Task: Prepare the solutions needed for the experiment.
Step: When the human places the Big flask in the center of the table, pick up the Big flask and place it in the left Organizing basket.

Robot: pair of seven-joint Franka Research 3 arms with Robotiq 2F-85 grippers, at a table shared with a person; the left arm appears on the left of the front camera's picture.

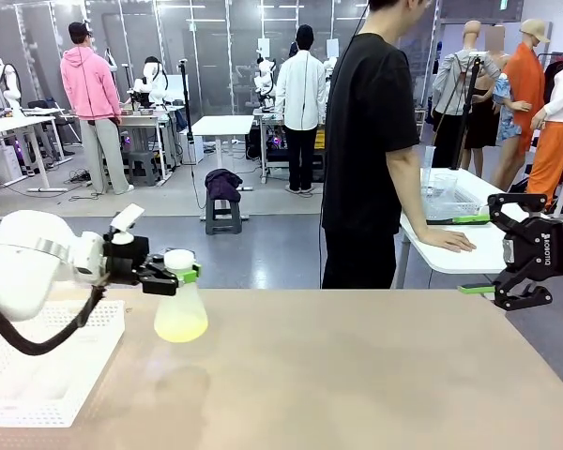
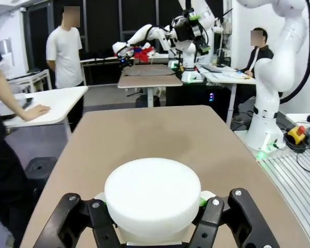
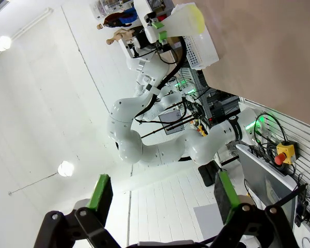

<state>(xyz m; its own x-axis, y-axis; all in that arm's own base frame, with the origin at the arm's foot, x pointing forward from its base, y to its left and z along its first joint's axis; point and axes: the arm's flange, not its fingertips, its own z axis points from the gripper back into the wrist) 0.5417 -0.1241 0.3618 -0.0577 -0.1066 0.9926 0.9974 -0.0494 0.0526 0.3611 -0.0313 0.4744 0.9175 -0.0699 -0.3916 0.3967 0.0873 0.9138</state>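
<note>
A frosted conical flask hangs upright a little above the tan table, left of the middle. The solutions show as a pale yellow-green tint in its wide base. A white round stopper caps it. My left gripper is shut on the flask's neck just under the stopper. In the left wrist view the stopper sits between the black fingers. My right gripper hovers open at the table's right edge, nothing between its green pads. From there the flask appears far off.
A white perforated tray lies at the table's front left, under my left arm. A person in black stands beyond the far edge, one hand resting on a white side table close to my right gripper.
</note>
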